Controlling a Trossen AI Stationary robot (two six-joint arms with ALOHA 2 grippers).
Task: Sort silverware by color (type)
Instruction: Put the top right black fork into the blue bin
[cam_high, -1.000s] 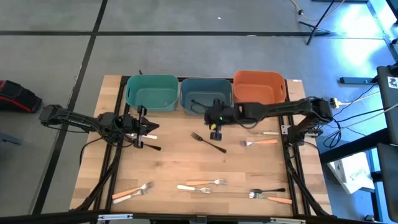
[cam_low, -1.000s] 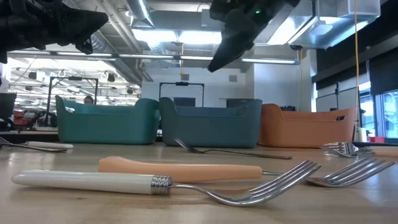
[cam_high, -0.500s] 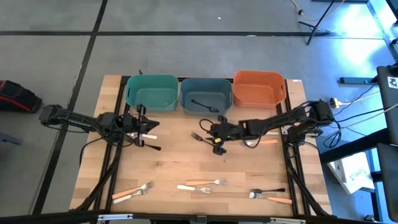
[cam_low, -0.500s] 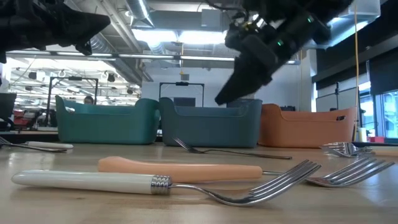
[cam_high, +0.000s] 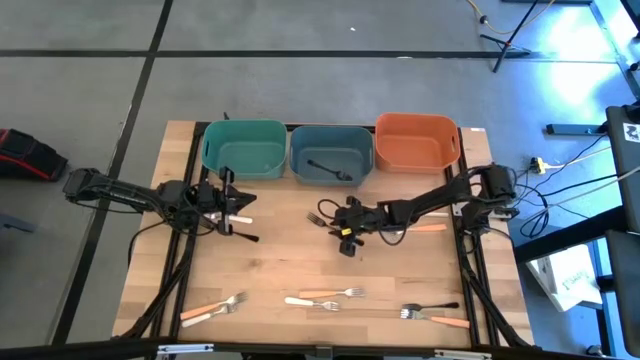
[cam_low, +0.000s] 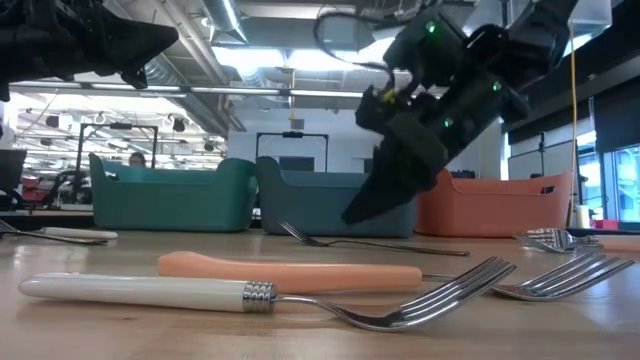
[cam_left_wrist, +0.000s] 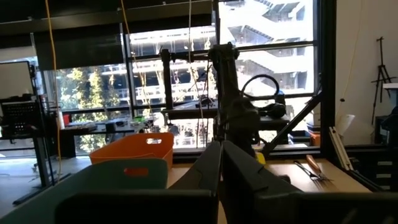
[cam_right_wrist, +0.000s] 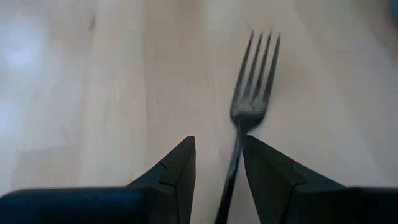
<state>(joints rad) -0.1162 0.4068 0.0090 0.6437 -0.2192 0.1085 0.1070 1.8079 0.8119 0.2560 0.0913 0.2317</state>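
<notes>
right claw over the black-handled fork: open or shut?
Open. In the right wrist view the right claw shows a gap between its dark fingers, with the black-handled metal fork lying flat on the wooden table between them, ungripped.

Scattered forks (cam_high: 325, 298) flat on table

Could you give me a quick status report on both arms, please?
Right gripper open, straddling black-handled fork mid-table. Left gripper shut, waiting by teal bin. Nothing in the way.

Right wrist view: fork (cam_right_wrist: 249, 118) blurred, its handle runs down between the gripper fingers (cam_right_wrist: 171, 171) & off the pic's edge. High view: right gripper (cam_high: 346, 236) covers that fork's handle, only prongs show. Low view: nearest white fork (cam_low: 250, 295) wholly in view.
</notes>
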